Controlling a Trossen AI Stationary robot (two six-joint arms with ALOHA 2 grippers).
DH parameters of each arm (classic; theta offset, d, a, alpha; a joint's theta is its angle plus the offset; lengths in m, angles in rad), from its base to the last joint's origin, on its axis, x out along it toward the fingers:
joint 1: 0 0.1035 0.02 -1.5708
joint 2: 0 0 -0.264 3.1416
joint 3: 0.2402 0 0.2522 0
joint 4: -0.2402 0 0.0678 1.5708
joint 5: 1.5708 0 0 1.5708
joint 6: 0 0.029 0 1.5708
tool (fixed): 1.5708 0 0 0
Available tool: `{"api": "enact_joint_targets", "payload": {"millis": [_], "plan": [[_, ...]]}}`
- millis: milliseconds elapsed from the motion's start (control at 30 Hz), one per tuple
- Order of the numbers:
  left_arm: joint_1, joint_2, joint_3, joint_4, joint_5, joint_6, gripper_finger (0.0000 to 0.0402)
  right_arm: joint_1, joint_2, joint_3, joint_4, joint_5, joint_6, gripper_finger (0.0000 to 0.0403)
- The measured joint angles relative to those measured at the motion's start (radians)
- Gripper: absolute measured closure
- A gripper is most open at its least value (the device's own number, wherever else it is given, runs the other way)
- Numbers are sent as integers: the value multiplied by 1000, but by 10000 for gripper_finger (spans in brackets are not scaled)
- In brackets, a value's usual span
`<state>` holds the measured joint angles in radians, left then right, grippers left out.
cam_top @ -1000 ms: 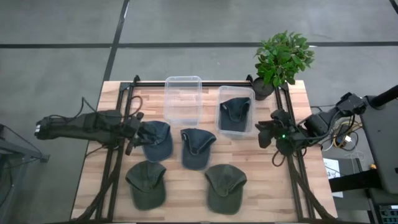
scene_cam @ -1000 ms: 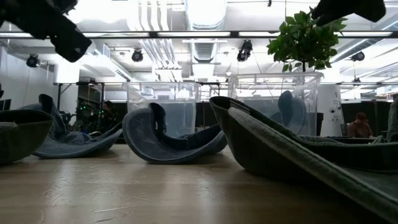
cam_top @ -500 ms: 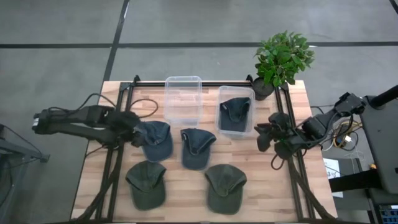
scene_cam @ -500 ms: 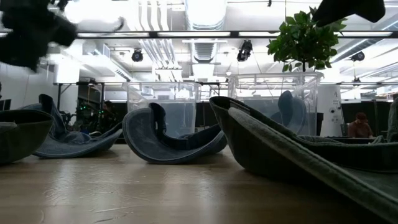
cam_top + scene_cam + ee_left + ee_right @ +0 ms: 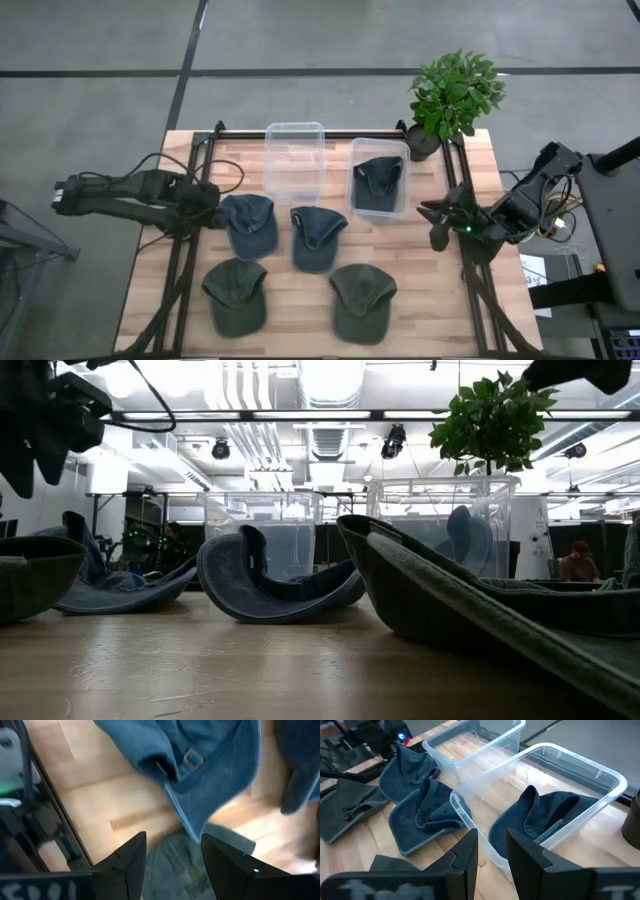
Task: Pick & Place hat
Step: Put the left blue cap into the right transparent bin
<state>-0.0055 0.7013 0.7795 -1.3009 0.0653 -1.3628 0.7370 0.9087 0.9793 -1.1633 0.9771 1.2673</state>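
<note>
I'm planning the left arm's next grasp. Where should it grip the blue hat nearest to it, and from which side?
Probably the raised rear edge by the strap buckle of the blue hat. It stands off the table, giving the fingers something to pinch. Come from above on the hat's left side, where the open left gripper hovers.

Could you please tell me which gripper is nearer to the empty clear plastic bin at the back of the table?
Left. The left gripper hovers beside the blue cap, just off the empty clear plastic bin. The right gripper sits beyond the second bin holding a cap.
</note>
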Motion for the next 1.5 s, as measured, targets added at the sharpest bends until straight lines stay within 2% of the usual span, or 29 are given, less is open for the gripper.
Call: {"api": "enact_joint_targets", "payload": {"millis": [167,267,567,800,1133,1500], "plan": [[0,0,0,0,-84,6,220,42,-100,-89,9,45,14,318],[0,3,0,1,-98,6,220,42,-164,-138,90,47,-71,322],[0,3,0,2,-105,6,220,42,-335,-353,641,37,-499,326],[0,9,0,19,-139,-5,220,42,-450,-521,906,24,-656,328],[0,36,0,40,-135,-7,220,41,-512,-554,936,9,-813,330],[0,64,0,44,-101,-33,220,-26,-481,-655,935,9,-718,330]]}}
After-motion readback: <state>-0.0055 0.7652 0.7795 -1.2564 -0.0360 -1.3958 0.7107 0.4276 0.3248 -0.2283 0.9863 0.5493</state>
